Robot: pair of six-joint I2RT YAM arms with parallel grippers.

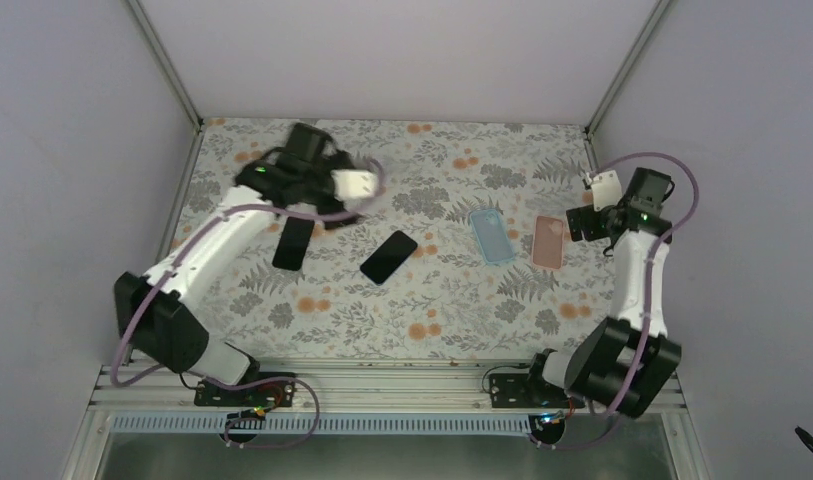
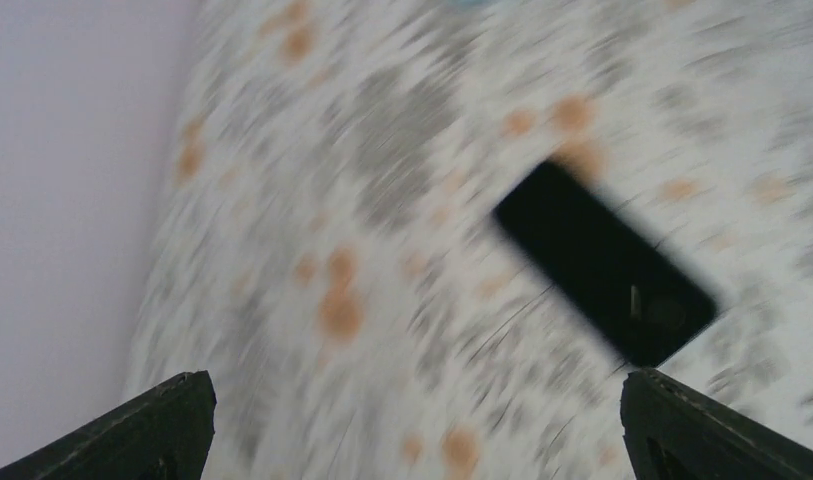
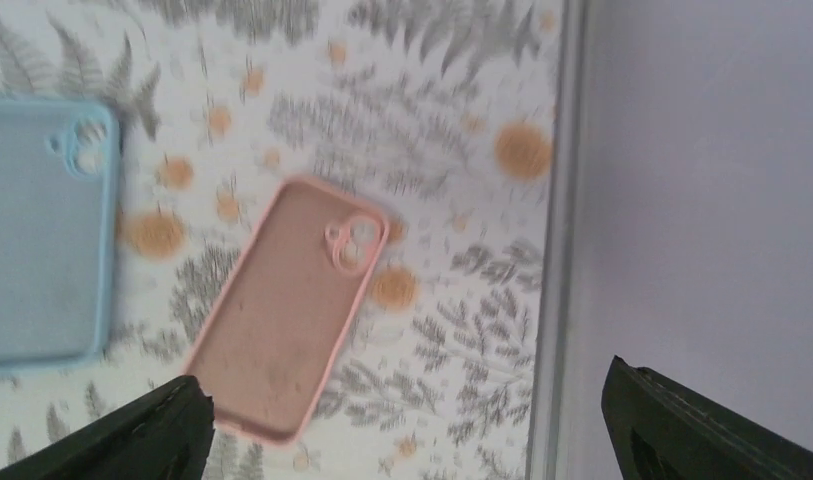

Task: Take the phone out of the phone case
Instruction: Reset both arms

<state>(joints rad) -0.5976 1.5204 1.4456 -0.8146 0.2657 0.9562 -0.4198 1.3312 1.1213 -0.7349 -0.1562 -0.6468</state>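
Top view: left phone point(image 1: 292, 243) and centre phone point(image 1: 388, 257) lie bare on the worktop point(image 1: 432, 320); blue case point(image 1: 493, 235) and pink case point(image 1: 549, 241) sit empty, apart. Left wrist, smeared: left end effector point(image 2: 412, 400) open, empty; a low sweep could knock the centre phone. Right wrist: right end effector point(image 3: 407, 390) open, empty, near pink case

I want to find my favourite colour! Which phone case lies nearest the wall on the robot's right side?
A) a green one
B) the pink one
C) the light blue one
B: the pink soft rectangular phone case lies closest to the right wall; the light blue phone case sits farther in, on its other side.
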